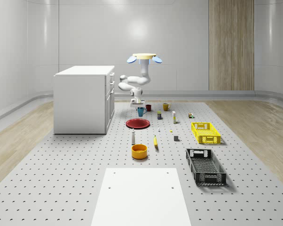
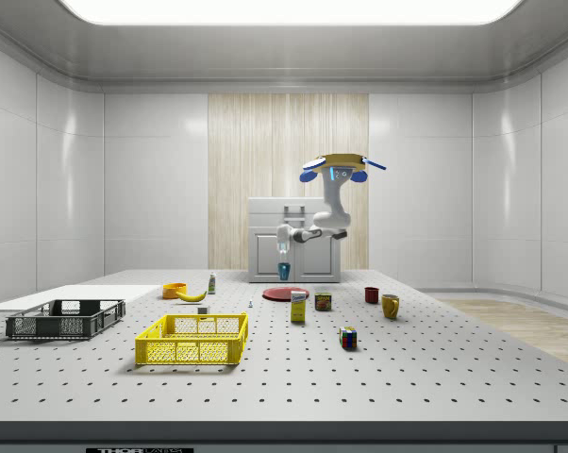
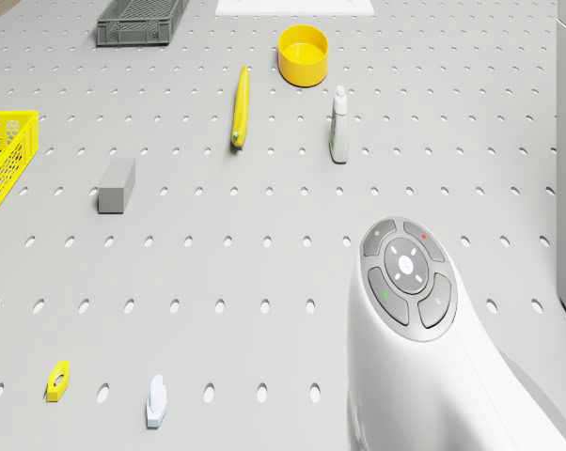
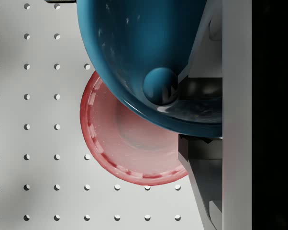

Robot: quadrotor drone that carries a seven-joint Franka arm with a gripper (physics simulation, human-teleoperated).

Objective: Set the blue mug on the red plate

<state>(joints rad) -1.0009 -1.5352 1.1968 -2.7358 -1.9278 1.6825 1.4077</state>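
The drone (image 1: 144,57) hovers beside the white cabinet, with its arm bent down toward the table. My gripper (image 1: 138,104) is shut on the blue mug (image 1: 140,111), which hangs in the air a little above the table. The red plate (image 1: 137,124) lies flat on the table under it. From the side, the blue mug (image 2: 284,271) sits clearly above the red plate (image 2: 286,294), held by the gripper (image 2: 283,256). In the wrist view the blue mug (image 4: 134,57) covers one edge of the red plate (image 4: 127,148), and one finger (image 4: 206,177) shows beside it.
A white cabinet (image 1: 82,99) stands close on the whole-scene view's left. A red mug (image 1: 148,108) and a yellow mug (image 1: 166,107) stand behind the plate. Nearer lie a bottle (image 1: 133,136), a banana (image 1: 155,141), a yellow bowl (image 1: 139,151), a yellow crate (image 1: 205,132) and a black crate (image 1: 205,165).
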